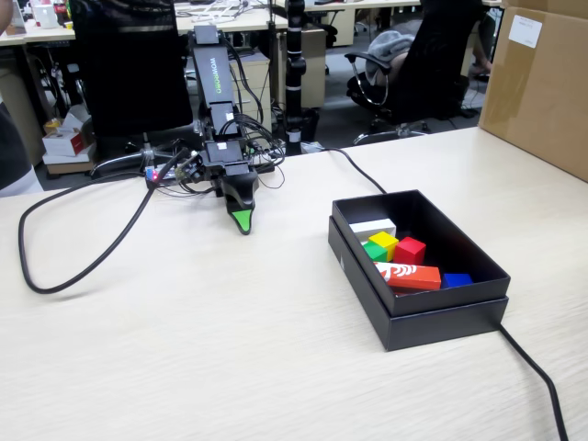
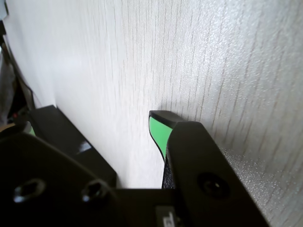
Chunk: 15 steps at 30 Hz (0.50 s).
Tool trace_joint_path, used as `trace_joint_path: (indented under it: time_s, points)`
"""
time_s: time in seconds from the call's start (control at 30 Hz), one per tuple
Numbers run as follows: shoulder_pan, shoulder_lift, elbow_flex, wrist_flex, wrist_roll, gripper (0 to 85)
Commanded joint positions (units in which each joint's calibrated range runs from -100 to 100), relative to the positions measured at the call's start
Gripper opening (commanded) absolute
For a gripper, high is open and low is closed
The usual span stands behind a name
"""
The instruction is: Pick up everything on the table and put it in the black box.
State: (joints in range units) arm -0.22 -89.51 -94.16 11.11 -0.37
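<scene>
The black box [image 1: 418, 303] stands on the table [image 1: 230, 349] at the right of the fixed view. Inside it lie the green cube [image 1: 373, 250], the yellow cube [image 1: 384, 242] and the red cube [image 1: 410, 250], close together. My gripper [image 1: 242, 220] rests tip-down on the table to the left of the box, apart from it and holding nothing. In the wrist view one green-padded fingertip [image 2: 158, 128] touches the wood, with bare table beside it. The second tip is hidden, so I cannot tell whether the jaws are open. The box's side [image 2: 71, 139] shows at the left there.
The box also holds a white oblong block [image 1: 371, 226], a red-orange block with white marking [image 1: 408, 275] and a blue piece [image 1: 457, 279]. A black cable [image 1: 83, 266] loops across the left table; another runs behind the box. A brown carton [image 1: 537, 83] stands at the back right.
</scene>
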Motion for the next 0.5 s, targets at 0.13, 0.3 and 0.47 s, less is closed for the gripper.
trace_joint_path:
  time_s: [0.13, 0.3, 0.47]
  points:
    - [0.1, 0.0, -1.4, 1.0, -0.2, 49.6]
    - [0.0, -0.2, -1.9, 0.9, 0.0, 49.9]
    - [-0.1, -0.4, -2.5, 1.0, 0.6, 49.5]
